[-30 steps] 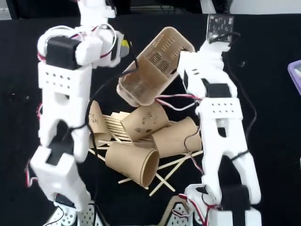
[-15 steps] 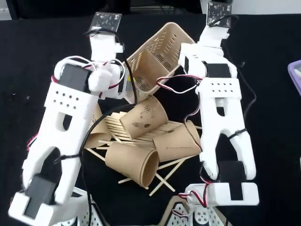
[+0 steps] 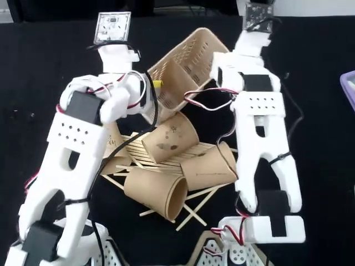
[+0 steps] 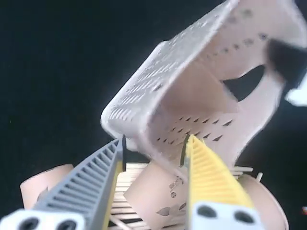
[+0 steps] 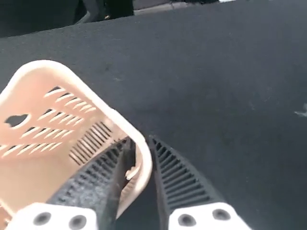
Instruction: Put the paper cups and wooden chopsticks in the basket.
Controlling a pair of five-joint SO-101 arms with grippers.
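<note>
basket (image 3: pixel 188 66) tilted just beyond paper cups (image 3: pixel 158 191) and chopsticks (image 3: pixel 136 148); right hand (image 5: pixel 139 142) pinches its rim, left hand (image 4: pixel 154 141) spread at its near-left edge.

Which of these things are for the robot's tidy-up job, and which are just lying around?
For the job: the basket, tilted up in the right tool; the paper cups; the wooden chopsticks piled under them.
Just lying about: a purple thing on the black table.

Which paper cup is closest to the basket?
The cup with dark leaf prints, topmost in the pile: it lies right under the tipped basket. The front cup, the right-hand cup and the half-hidden left cup lie farther off.
</note>
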